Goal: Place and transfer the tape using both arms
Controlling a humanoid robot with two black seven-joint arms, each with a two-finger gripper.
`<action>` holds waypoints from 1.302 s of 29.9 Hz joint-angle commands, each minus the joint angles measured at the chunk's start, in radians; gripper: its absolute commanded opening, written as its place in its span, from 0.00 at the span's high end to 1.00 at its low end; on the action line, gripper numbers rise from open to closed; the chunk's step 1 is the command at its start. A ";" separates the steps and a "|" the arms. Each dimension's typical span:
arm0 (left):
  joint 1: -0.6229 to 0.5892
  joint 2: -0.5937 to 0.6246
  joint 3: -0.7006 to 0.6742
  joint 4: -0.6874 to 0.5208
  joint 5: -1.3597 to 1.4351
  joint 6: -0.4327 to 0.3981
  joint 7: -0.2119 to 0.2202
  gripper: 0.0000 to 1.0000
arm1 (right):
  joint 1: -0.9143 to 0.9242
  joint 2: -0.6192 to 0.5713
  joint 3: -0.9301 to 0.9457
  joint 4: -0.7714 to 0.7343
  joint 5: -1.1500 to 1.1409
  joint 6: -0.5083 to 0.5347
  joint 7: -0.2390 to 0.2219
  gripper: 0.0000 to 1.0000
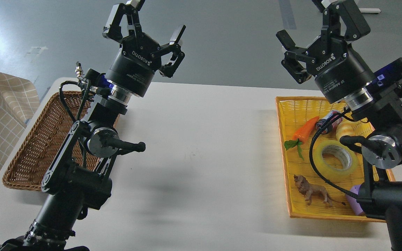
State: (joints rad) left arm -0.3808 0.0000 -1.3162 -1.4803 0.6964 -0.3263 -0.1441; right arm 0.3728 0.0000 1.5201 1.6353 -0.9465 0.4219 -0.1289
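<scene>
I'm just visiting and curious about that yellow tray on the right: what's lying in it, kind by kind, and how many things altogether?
In the yellow tray:
Tape roll: 1
Toy carrot: 1
Toy lion: 1
Bread toy: 1
Purple thing, mostly hidden by the arm: 1
Dark can-like thing, partly hidden: 1
Total: 6 that can be seen

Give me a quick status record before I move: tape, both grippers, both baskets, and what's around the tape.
tape: lying flat in yellow basket, ungrasped
left gripper: open, raised, empty
right gripper: open, raised, empty
brown basket: at table's left; visible part shows nothing inside, rest hidden by left arm
around tape: toy carrot, toy lion, purple object partly hidden by right arm
table: white
</scene>
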 commanded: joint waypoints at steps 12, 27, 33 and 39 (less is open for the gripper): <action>0.002 0.000 0.000 0.000 0.000 -0.002 0.000 0.02 | -0.003 0.000 0.005 0.009 0.000 0.003 -0.002 0.00; 0.007 0.009 0.002 -0.003 0.002 -0.003 0.000 0.02 | -0.017 -0.291 0.003 0.034 -0.161 0.003 0.005 0.00; 0.007 0.009 0.002 -0.003 0.002 -0.017 0.000 0.02 | -0.101 -0.518 0.058 0.040 -0.158 0.012 0.035 0.00; 0.008 0.023 0.002 -0.005 0.003 -0.017 0.000 0.02 | -0.215 -0.580 0.245 0.021 -0.156 0.067 0.161 0.00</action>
State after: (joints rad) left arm -0.3729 0.0128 -1.3143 -1.4836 0.6989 -0.3443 -0.1442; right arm 0.2156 -0.5551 1.6654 1.6652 -1.1051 0.4766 -0.0294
